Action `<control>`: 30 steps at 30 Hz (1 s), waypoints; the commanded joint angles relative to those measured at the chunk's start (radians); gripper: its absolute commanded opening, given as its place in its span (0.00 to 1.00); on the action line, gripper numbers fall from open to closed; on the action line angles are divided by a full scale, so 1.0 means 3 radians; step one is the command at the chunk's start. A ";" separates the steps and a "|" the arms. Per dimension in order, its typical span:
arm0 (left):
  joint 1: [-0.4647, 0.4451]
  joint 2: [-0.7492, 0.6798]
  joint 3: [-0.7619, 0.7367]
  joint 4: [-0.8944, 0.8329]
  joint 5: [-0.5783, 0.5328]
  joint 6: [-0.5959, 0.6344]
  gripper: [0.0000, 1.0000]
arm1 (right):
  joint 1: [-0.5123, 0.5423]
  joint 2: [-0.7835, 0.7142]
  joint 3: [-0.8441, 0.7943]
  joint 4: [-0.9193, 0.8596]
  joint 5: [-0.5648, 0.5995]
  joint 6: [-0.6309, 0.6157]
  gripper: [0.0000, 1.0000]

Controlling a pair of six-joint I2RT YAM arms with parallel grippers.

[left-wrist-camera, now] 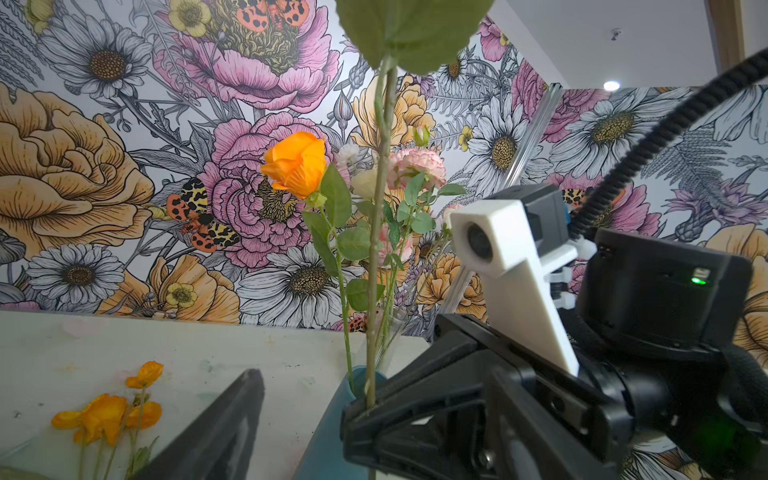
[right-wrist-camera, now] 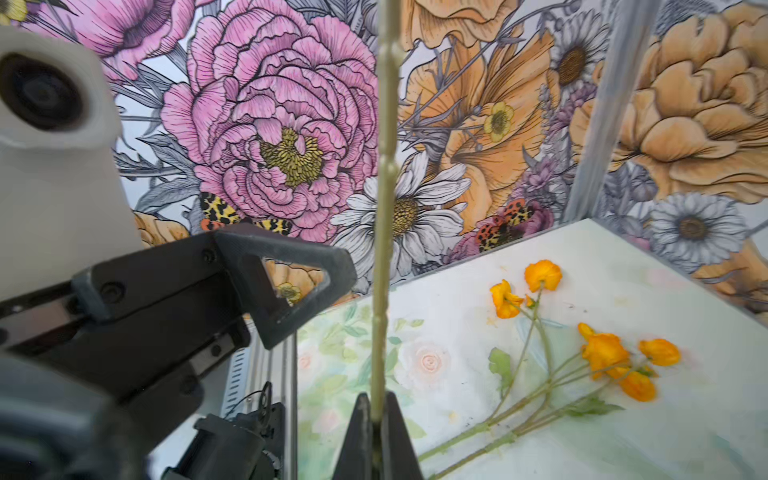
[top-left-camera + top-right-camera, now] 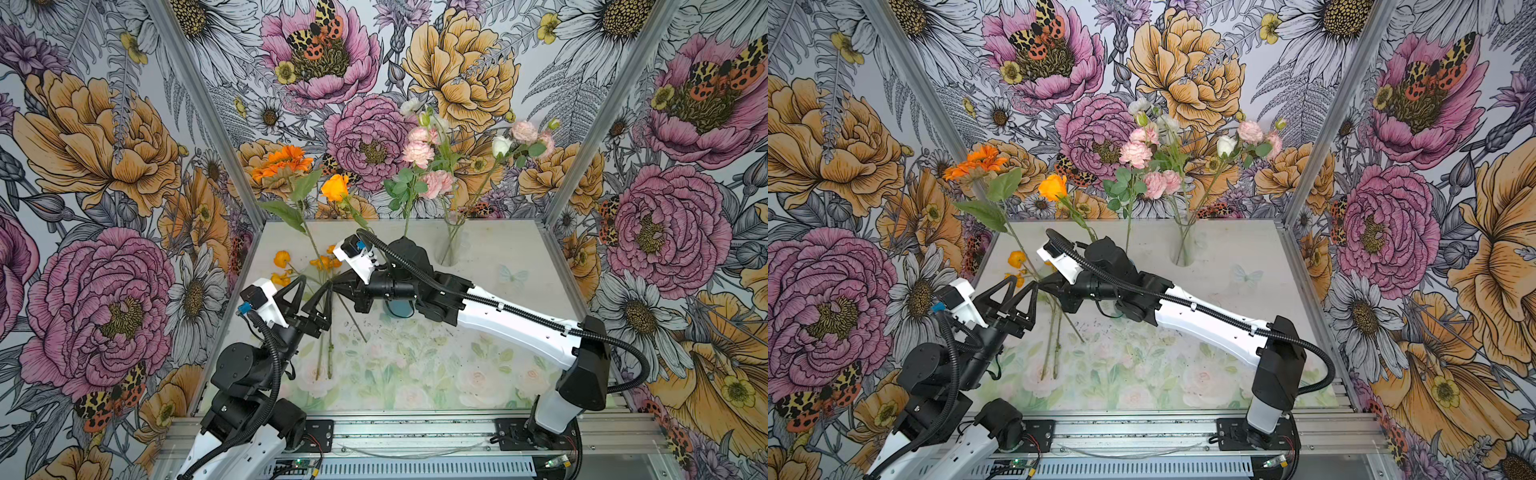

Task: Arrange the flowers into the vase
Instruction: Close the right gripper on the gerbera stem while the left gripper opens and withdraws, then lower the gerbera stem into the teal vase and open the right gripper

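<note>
Right gripper point(image 2: 376, 415) is closed on the orange flower stem point(image 2: 384, 208); left gripper point(image 3: 1023, 283) stands wide open beside it, holding nothing. The stem runs near upright, bloom uppermost; the clear vase point(image 3: 1185, 249) stands behind and right, nearer the right arm

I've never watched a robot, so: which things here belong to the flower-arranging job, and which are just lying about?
Part of the job:
- tall orange daisy-like flower on a green stem, pinched in the right gripper
- spray of small orange blooms lying on the table
- clear glass vase holding pink and white flowers

Just there:
- thin clear strip on the metal front rail
- flowered wallpaper
</note>
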 commanded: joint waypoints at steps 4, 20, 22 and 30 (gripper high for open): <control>0.0000 0.0204 0.0144 -0.0322 0.0829 0.0233 0.99 | -0.0106 -0.0437 -0.0072 0.0036 0.0829 -0.0571 0.00; -0.0005 0.0728 0.0053 -0.0109 0.1379 0.0143 0.99 | -0.0579 -0.0592 -0.0850 0.1901 0.1893 -0.0653 0.00; -0.0005 0.0767 0.0071 -0.0178 0.1398 0.0155 0.99 | -0.0606 -0.0515 -0.0891 0.2101 0.1961 -0.0691 0.00; -0.0014 0.0843 0.0108 -0.0328 0.1359 0.0211 0.99 | -0.0642 -0.0291 -0.1031 0.2427 0.2093 -0.0380 0.00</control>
